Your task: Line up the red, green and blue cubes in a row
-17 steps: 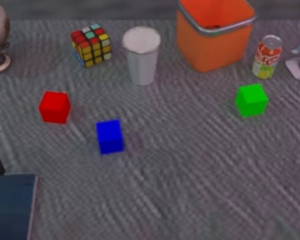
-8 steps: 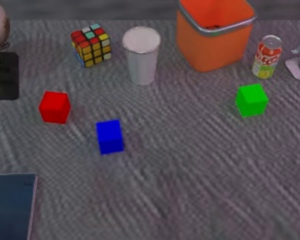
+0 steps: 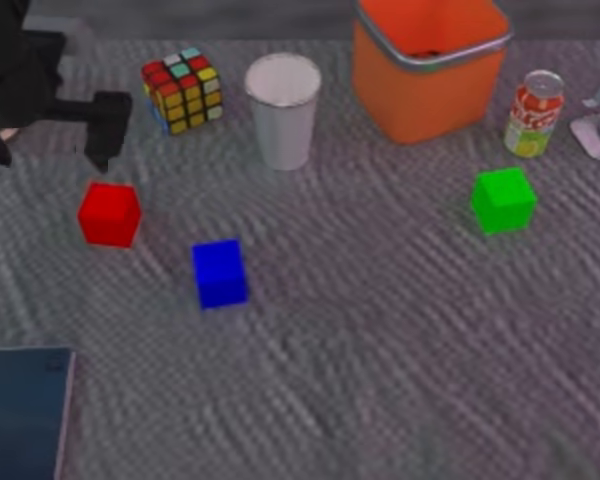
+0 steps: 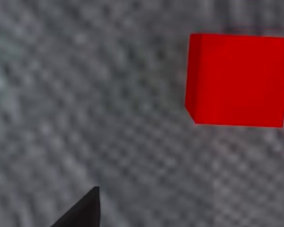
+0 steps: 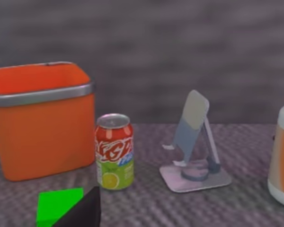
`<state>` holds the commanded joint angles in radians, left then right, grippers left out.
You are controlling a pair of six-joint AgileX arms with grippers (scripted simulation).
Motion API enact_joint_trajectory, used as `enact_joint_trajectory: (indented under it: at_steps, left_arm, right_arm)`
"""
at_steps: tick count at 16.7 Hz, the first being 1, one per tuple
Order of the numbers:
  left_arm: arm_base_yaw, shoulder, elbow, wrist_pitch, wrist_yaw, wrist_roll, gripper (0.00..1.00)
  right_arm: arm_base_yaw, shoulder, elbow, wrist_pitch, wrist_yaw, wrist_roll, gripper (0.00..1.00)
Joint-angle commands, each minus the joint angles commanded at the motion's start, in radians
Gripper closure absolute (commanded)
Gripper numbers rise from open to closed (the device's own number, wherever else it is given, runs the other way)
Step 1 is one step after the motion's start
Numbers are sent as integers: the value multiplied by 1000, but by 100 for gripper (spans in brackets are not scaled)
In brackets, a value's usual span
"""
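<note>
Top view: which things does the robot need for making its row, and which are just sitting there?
Needed:
red cube
blue cube
green cube

Just sitting there:
puzzle cube
white cup
orange bin
soda can
phone stand

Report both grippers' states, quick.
Left gripper: above the table beside the red cube, holding nothing; open or shut cannot be told.
Right gripper: only one fingertip visible; cannot be told.

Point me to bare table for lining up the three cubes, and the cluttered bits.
Free: the wide grey cloth stretch between the small blue cube and the green cube, and everything nearer than them. Crowded: the far edge, with multicoloured puzzle cube, white paper cup, orange bin, soda can.
</note>
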<state>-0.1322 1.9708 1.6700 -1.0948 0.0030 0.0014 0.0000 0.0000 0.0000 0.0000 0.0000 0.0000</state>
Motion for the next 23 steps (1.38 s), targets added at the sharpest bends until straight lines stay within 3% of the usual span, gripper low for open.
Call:
enact_joint_trajectory:
  at_steps: [6,14,23]
  left_arm:
    - [-21,293,290,-163,1,0,0]
    - [-18,316,313,-172,1,0,0]
    - [-21,398,105,120,2,2,0]
  right_arm:
    - [0,0,0,0,0,0,0]
    - [0,0,0,0,0,0,0]
    - [0,0,0,0,0,0,0]
